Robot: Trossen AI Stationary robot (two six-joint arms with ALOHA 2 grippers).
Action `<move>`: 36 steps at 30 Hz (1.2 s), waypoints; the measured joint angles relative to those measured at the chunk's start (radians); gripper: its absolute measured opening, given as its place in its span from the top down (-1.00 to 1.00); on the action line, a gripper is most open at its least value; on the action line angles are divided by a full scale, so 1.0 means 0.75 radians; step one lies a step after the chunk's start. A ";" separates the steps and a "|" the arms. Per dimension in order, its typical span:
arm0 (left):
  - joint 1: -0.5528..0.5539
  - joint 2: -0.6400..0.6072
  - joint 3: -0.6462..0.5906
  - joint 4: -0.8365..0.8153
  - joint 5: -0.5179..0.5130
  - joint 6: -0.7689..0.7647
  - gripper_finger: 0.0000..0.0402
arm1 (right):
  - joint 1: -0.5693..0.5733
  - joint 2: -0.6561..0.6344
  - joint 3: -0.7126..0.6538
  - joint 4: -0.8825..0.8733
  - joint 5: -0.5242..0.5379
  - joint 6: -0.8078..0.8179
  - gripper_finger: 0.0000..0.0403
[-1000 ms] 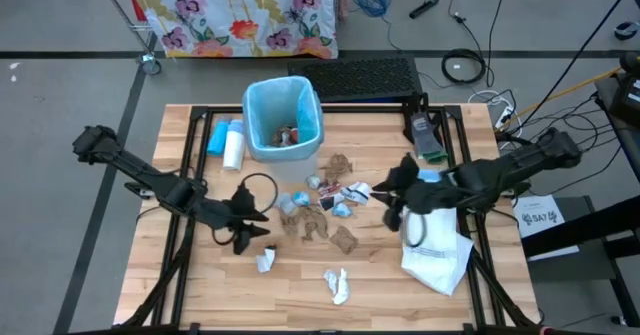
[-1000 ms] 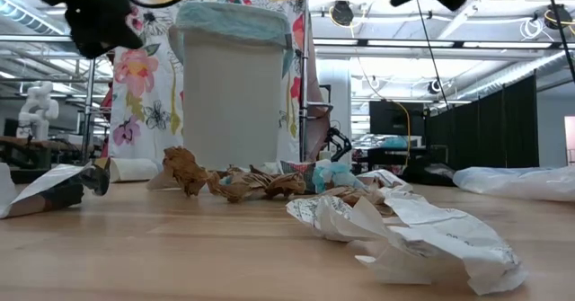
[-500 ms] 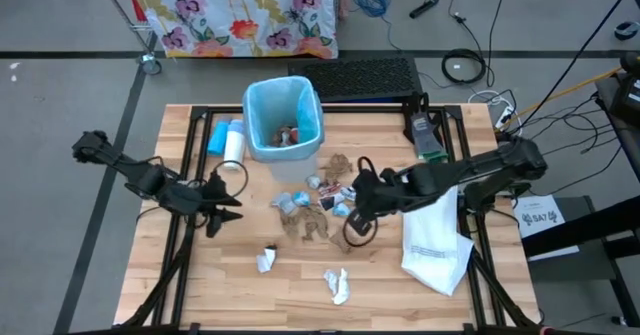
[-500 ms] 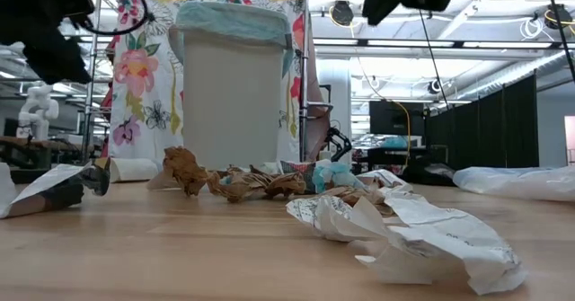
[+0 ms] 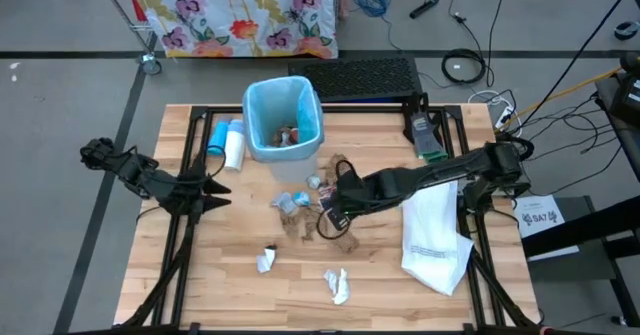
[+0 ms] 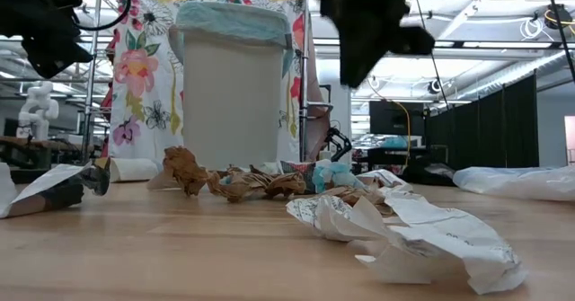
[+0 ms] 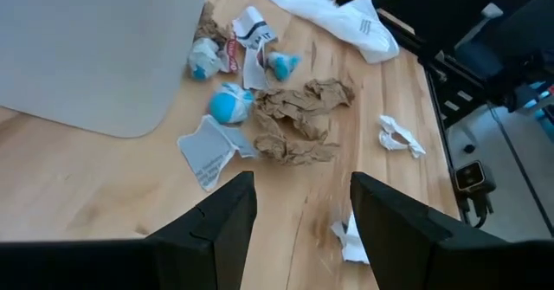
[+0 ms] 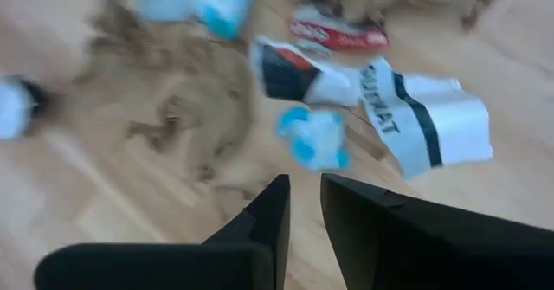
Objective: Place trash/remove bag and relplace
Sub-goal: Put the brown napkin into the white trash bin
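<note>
Biggest thing first: the wooden counter (image 5: 200, 275) has the bin (image 5: 283, 117) near its far edge, lined with the light-blue bag (image 5: 312, 115), a few scraps already inside. The white replacement bag (image 5: 433, 237) lies flat toward the right side. The trash (image 5: 318, 207) is scattered in a loose heap just in front of the bin, with a couple of white scraps (image 5: 336, 285) lying apart nearer the front edge.

The right gripper (image 5: 330, 215) is over the middle of that heap, fingers nearly together and holding nothing I can see. A light-blue and white crumple sits just beyond its fingertips in the wrist view. I'd say spread first, come down straight onto one scrap, and pinch its bulk, not an edge.

The left gripper (image 5: 215, 191) waits left of the pile, fingers spread, empty.
</note>
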 joint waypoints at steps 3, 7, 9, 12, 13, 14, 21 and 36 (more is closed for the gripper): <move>0.000 0.001 0.000 0.000 0.000 0.000 0.05 | -0.020 0.076 0.000 -0.021 -0.087 0.012 0.63; -0.001 0.001 0.000 0.001 0.000 0.000 0.05 | -0.009 0.180 0.000 0.045 -0.282 -0.091 0.45; 0.000 0.001 0.000 0.001 0.001 -0.001 0.05 | 0.005 0.226 0.000 0.086 -0.327 -0.119 0.35; -0.001 0.001 0.000 0.002 0.001 -0.002 0.05 | 0.030 0.275 0.000 0.115 -0.322 -0.120 0.19; 0.000 0.001 0.000 0.002 0.001 -0.002 0.05 | 0.037 0.290 0.000 0.130 -0.318 -0.118 0.13; -0.001 0.001 0.000 0.002 0.001 -0.002 0.05 | 0.041 0.302 0.000 0.147 -0.319 -0.118 0.09; 0.000 0.001 0.001 0.003 0.002 -0.002 0.05 | 0.062 0.402 0.000 0.176 -0.304 -0.101 -0.13; 0.000 0.002 0.002 0.056 0.007 -0.004 0.05 | 0.054 0.223 0.000 -0.009 -0.285 0.044 0.97</move>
